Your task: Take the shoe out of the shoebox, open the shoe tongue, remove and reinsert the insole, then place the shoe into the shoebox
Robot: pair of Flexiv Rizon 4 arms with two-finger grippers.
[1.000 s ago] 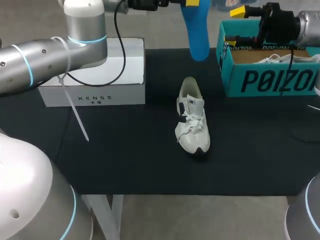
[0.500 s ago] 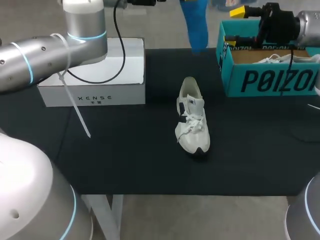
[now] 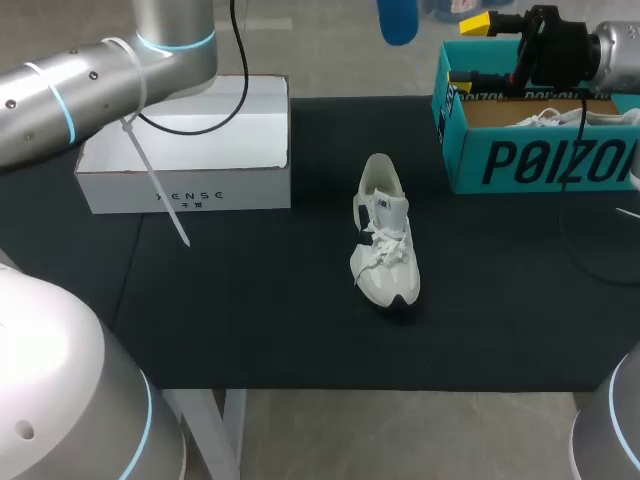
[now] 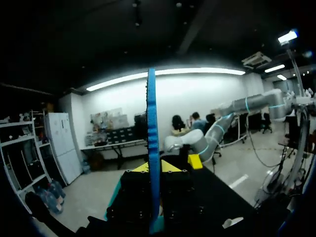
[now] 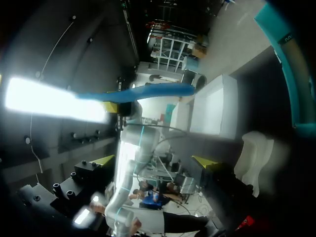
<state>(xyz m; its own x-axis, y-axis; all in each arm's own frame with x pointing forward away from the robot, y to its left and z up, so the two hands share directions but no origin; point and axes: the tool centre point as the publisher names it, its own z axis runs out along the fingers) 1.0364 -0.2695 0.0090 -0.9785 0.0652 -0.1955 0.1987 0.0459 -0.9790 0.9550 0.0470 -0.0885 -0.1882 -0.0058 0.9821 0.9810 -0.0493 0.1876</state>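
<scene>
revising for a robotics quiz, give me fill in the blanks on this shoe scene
1. The insole held high above the table is ___ in colour.
2. The right gripper has its fingers ___, with nothing between them.
3. The shoe lies between the teal shoebox and a ___ box.
Missing words: blue; open; white

The right pincer (image 5: pixel 153 160) has its two yellow-tipped fingers spread wide with nothing between them, while ahead of it the left gripper (image 5: pixel 113 102) holds up the blue insole (image 5: pixel 148 92), and beside one finger are the white shoe (image 5: pixel 254 150), the white box (image 5: pixel 212 106) and the teal shoebox (image 5: pixel 291 74).
</scene>
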